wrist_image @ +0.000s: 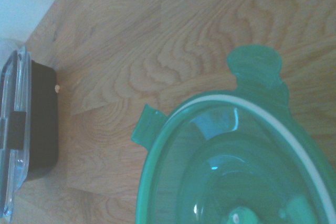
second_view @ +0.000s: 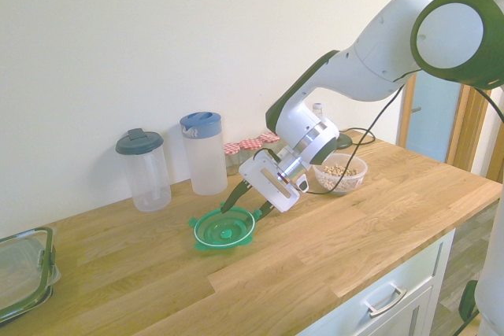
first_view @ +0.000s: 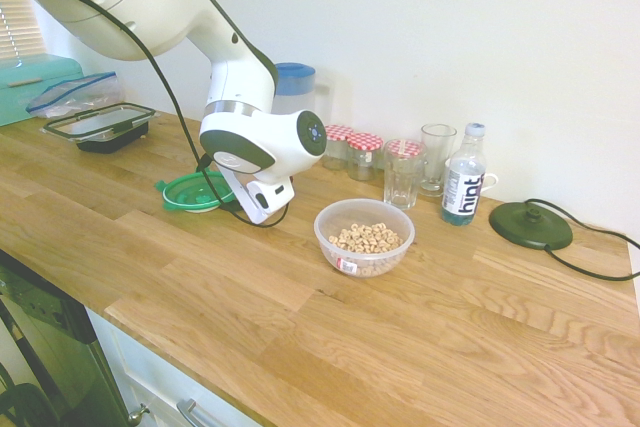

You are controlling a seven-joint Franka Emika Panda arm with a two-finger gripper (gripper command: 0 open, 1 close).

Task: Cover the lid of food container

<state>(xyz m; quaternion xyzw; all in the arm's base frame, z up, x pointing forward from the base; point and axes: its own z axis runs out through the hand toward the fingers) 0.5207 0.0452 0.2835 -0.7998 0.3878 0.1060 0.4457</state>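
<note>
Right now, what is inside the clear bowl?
The bowl holds ring-shaped cereal over its bottom, uncovered. The green lid lies apart on the counter. What lies under the cereal cannot be seen.

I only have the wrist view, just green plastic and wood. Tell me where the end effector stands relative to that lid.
Observer: The end effector hangs tilted over the lid, fingers spread to either side of the rim nearest the arm. I cannot tell whether they touch it.
Operator: Report whether it has gripped yet.
Observer: No, it is open, and the lid lies flat on the worktop.
Operator: Give me the food container's position.
Observer: The food container sits uncovered, with cereal inside, on the far side of the arm from the lid, apart from it.
Operator: Name what crowds the container.
Observer: A drinking glass stands just behind it toward the wall, and a water bottle is beside that.
</note>
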